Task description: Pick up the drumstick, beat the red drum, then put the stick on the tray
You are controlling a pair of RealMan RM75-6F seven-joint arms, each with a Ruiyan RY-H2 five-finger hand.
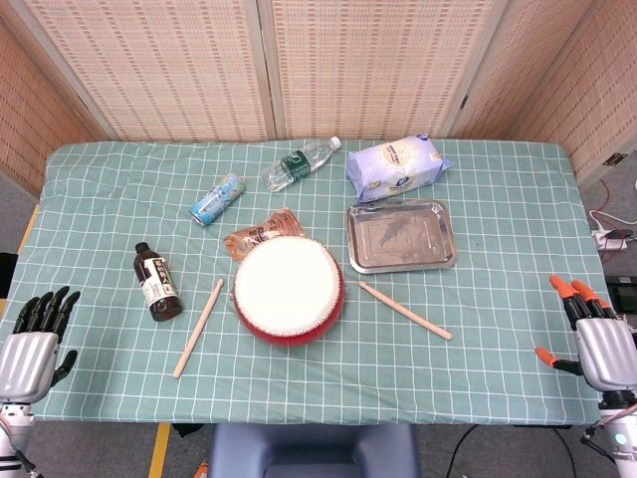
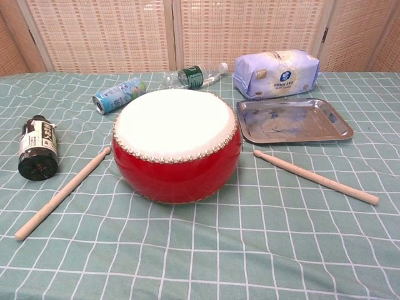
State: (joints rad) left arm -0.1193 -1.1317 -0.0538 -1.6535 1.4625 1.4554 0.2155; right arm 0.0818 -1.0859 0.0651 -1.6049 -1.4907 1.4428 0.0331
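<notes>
Looking over the bench (image 1: pixel 498 329), I have both robot hands parked at its near corners, nothing picked up yet. The left robot hand (image 1: pixel 32 344) is released, dark fingers apart and holding nothing; the right robot hand (image 1: pixel 597 334) is also released, orange-tipped fingers spread and its thumb out to the side. Neither shows in the chest view.

There are two sticks. The right stick (image 1: pixel 404 310) lies flat, well inward of my right robot hand, running diagonally from the drum (image 1: pixel 289 289) toward me. The left stick (image 1: pixel 199 327) lies inward of my left robot hand, its far tip just beside the drum's wall. The tray (image 1: pixel 438 261) sits beyond the right stick, near its far end.

My worries from here:
- A thin round stick flat on cloth may roll away as fingers close, or I may pinch the cloth with it.
- Going for the left stick, my robot hand passes close to the dark bottle (image 1: pixel 157 281), which could be knocked away.
- A grip near the stick's middle leaves little swing, and a loose hold could let it fly off at the beat.
- The tray looks light and shiny; a clumsy drop could shove it into the tissue pack (image 1: pixel 396 166) beyond.
</notes>
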